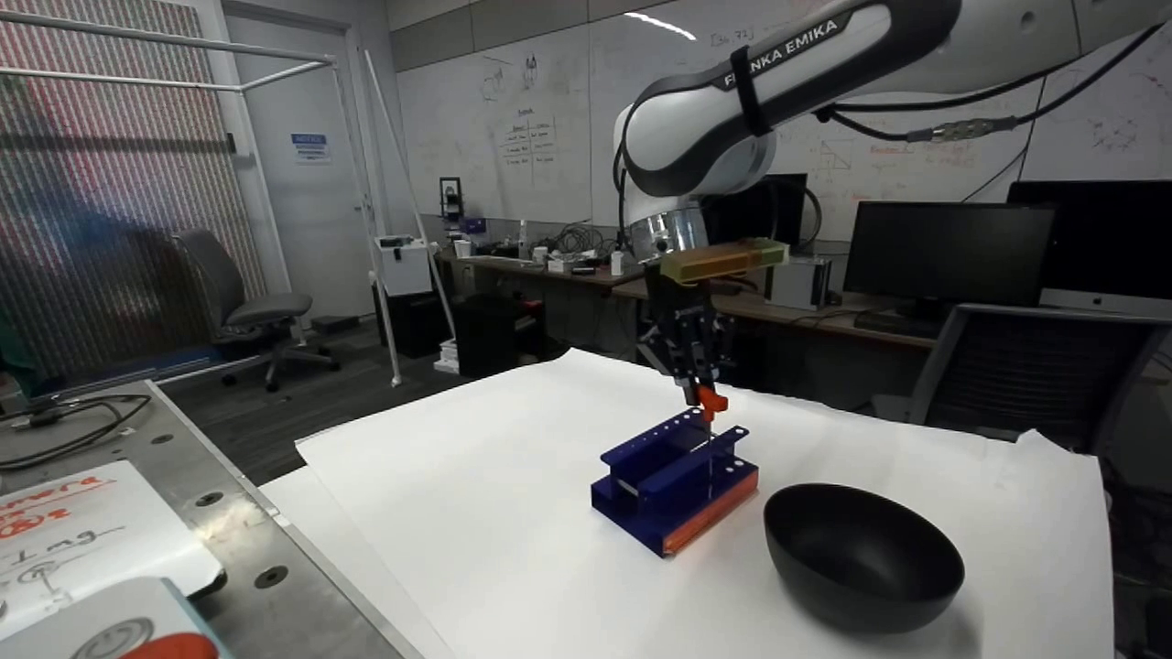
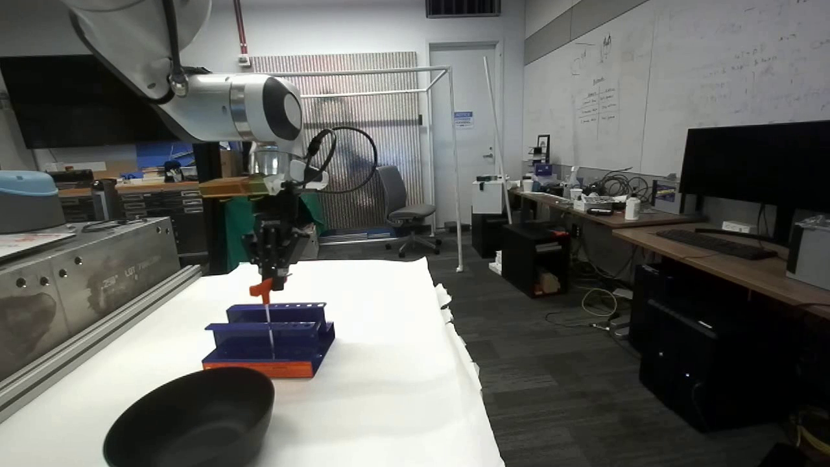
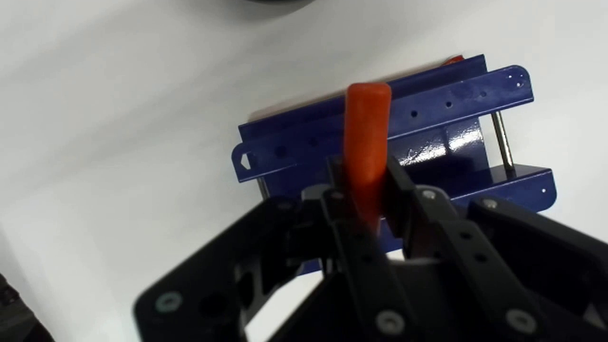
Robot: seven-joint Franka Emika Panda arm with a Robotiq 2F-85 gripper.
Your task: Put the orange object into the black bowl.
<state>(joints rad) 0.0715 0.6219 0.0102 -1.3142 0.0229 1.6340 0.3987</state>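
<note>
On the white-covered table (image 1: 494,494), the black bowl (image 1: 861,549) stands near but apart from the blue rack (image 1: 673,490), whose rails (image 2: 240,340) are the likely obstruction: raise straight up until the lower end is clear, then traverse. The gripper (image 3: 365,166) pinches the orange object (image 3: 365,123) by its handle (image 2: 261,290) above the rack; this should be the correct hold, the part probably being light, rigid and not fragile. The thin shaft (image 2: 270,329) runs down past the rail nearer the bowl, hole seating not discernible, and may pivot if the handle slips.
</note>
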